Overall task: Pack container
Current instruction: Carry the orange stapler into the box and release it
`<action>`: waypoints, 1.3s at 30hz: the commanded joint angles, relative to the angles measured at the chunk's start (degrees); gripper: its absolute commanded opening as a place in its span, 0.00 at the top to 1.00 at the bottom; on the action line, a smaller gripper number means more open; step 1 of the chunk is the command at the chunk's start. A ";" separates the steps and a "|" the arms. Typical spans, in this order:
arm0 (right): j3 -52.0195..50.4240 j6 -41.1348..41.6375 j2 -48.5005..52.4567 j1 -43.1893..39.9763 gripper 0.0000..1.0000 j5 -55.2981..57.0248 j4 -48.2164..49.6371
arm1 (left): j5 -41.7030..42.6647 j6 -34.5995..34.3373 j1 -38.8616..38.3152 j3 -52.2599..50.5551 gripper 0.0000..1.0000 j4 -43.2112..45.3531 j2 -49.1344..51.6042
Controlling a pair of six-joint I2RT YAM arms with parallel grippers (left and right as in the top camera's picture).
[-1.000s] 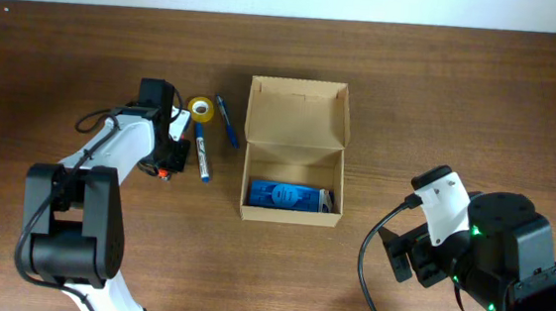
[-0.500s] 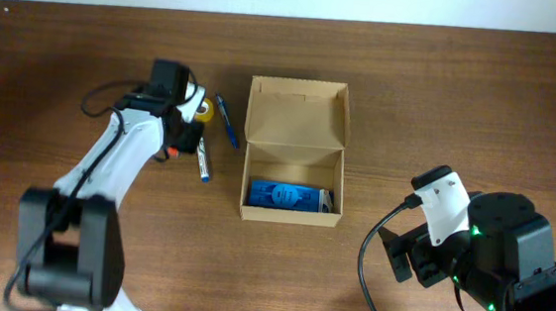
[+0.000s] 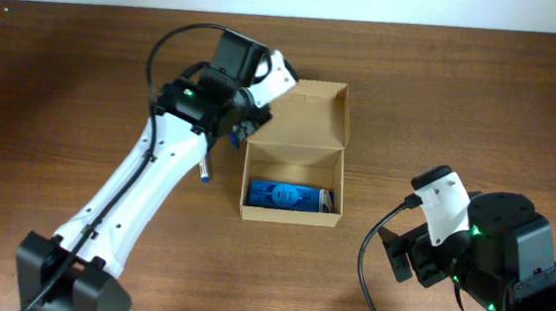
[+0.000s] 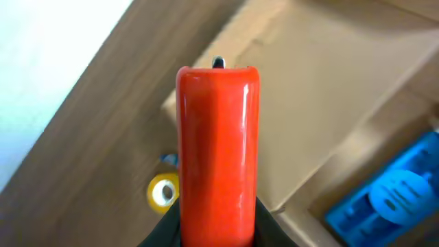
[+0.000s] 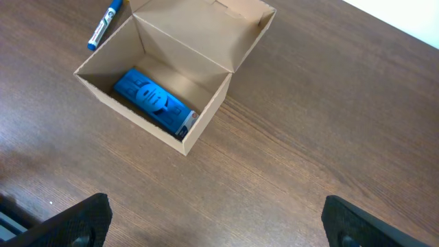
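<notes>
The container point(image 3: 290, 216) is an open tan cardboard box at the table's middle, its flap lid point(image 3: 300, 106) standing back. A blue packet point(image 3: 290, 195) lies inside it. The box also shows in the right wrist view point(image 5: 130, 113) with the blue packet point(image 5: 152, 101). My left gripper point(image 3: 249, 125) hovers at the box's upper left corner, shut on a red stapler that points toward the lid point(image 4: 322, 89). My right gripper point(image 5: 219, 226) is open and empty over bare table, right of the box.
A yellow tape roll point(image 4: 163, 191) lies on the table left of the box, hidden under my left arm in the overhead view. A blue-capped marker point(image 3: 203, 172) lies beside it and shows in the right wrist view point(image 5: 104, 26). The table's far edge meets a white wall.
My left arm has swung right from the stationery pile to the box's upper left corner, carrying the red stapler. The right arm has not moved.
</notes>
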 commanded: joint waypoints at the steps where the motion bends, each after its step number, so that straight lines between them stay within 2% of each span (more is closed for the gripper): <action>1: 0.85 0.07 -0.13 0.26 0.01 0.50 0.09 | 3.52 5.62 -2.56 3.56 0.85 0.02 4.13; 10: 0.85 0.07 -0.13 0.24 0.01 0.50 0.09 | 8.83 15.06 -6.93 13.18 0.85 -10.14 15.76; 16: 0.85 0.07 -0.13 0.24 0.01 0.50 0.09 | 9.66 19.76 -6.99 13.40 0.86 -16.76 16.85; 29: 0.85 0.07 -0.13 0.24 0.01 0.50 0.09 | 10.64 21.05 -6.08 13.38 0.86 -21.64 20.74; 34: 0.85 0.07 -0.13 0.24 0.01 0.50 0.09 | 5.03 21.40 -5.60 13.38 0.86 -21.31 23.65; 39: 0.85 0.07 -0.13 0.24 0.01 0.50 0.09 | 4.42 21.40 -5.60 13.38 0.86 -20.09 25.64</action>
